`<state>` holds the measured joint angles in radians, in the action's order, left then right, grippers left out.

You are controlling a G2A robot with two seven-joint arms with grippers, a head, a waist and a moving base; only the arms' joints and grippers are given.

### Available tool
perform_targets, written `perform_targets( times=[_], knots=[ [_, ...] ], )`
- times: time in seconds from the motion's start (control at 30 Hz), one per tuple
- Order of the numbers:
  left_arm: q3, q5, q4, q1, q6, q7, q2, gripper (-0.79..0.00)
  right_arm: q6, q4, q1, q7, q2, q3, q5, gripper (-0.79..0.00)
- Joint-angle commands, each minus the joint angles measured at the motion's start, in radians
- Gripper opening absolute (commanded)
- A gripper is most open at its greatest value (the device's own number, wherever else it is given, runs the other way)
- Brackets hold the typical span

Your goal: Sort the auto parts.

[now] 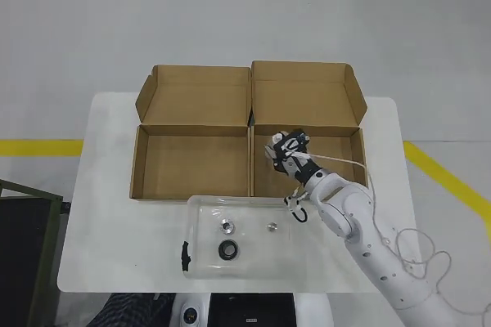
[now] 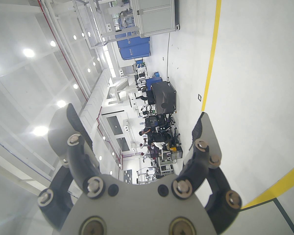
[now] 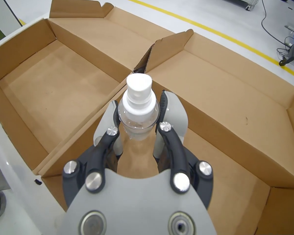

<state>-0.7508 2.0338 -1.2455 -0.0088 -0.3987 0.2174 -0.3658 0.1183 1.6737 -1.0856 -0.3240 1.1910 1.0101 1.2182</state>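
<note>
Clamping bottle (image 3: 138, 113) above right box (image 1: 340, 176), right claw (image 3: 139, 102), left claw (image 2: 137, 113) apart, tray (image 1: 266, 257) holding parts (image 1: 227, 250)

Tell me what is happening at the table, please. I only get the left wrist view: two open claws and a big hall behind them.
Observer: The right gripper is shut on a small clear bottle with a white cap.
Visitor: Where is it holding that?
Observer: Over the right cardboard box, which stands beside a second open box on the white table.
Visitor: Are there any other parts around?
Observer: A clear tray nearer the robot holds a black ring, a round metal part and a smaller metal part.
</note>
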Motion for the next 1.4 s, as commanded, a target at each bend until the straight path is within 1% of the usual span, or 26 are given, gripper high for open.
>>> perform_targets(
  times=[0.0,0.23,0.27,0.33,0.37,0.4,0.47,0.6,0.67,0.9,0.93,1.0,1.03,1.17,1.3,1.37],
  knots=[
    [0.0,0.0,0.0,0.0,0.0,0.0,0.0,0.0,-0.007,-0.014,0.017,-0.01,0.006,-0.01,-0.002,-0.785],
    [0.0,0.0,0.0,0.0,0.0,0.0,0.0,0.0,-0.01,-0.048,0.051,-0.055,0.021,-0.035,-0.008,-0.785],
    [0.0,0.0,0.0,0.0,0.0,0.0,0.0,0.0,-0.01,-0.05,0.053,-0.057,0.022,-0.037,-0.008,-0.773],
    [0.0,0.0,0.0,0.0,0.0,0.0,0.0,0.0,-0.01,-0.055,0.057,-0.058,0.025,-0.037,-0.008,-0.717],
    [0.0,0.0,0.0,0.0,0.0,0.0,0.0,0.0,-0.01,-0.057,0.057,-0.058,0.026,-0.037,-0.005,-0.646],
    [0.0,0.0,0.0,0.0,0.0,0.0,0.0,0.0,-0.009,-0.059,0.057,-0.057,0.027,-0.038,-0.003,-0.6],
    [0.0,0.0,0.0,0.0,0.0,0.0,0.0,0.0,-0.008,-0.061,0.057,-0.057,0.029,-0.038,0.0,-0.548],
    [0.0,0.0,0.0,0.0,0.0,0.0,0.0,0.0,0.0,-0.062,0.054,-0.055,0.032,-0.033,-0.001,-0.502],
    [0.0,0.0,0.0,0.0,0.0,0.0,0.0,0.0,0.005,-0.06,0.05,-0.052,0.033,-0.03,-0.002,-0.465],
    [0.0,0.0,0.0,0.0,0.0,0.0,0.0,0.0,0.015,-0.046,0.034,-0.036,0.034,-0.013,0.004,-0.388],
    [0.0,0.0,0.0,0.0,0.0,0.0,0.0,0.0,0.017,-0.041,0.03,-0.032,0.034,-0.01,0.003,-0.296],
    [0.0,0.0,0.0,0.0,0.0,0.0,0.0,0.0,0.021,-0.027,0.024,-0.024,0.033,0.001,0.007,-0.052],
    [0.0,0.0,0.0,0.0,0.0,0.0,0.0,0.0,0.023,-0.018,0.02,-0.023,0.032,0.006,0.016,0.0],
    [0.0,0.0,0.0,0.0,0.0,0.0,0.0,0.0,0.044,0.034,-0.004,-0.026,0.026,0.035,0.029,0.0],
    [0.0,0.0,0.0,0.0,0.0,0.0,0.0,0.0,0.115,0.115,-0.044,-0.066,0.015,0.07,0.034,0.0],
    [0.0,0.0,0.0,0.0,0.0,0.0,0.0,0.0,0.161,0.167,-0.074,-0.098,0.009,0.087,0.007,0.0]
  ],
)
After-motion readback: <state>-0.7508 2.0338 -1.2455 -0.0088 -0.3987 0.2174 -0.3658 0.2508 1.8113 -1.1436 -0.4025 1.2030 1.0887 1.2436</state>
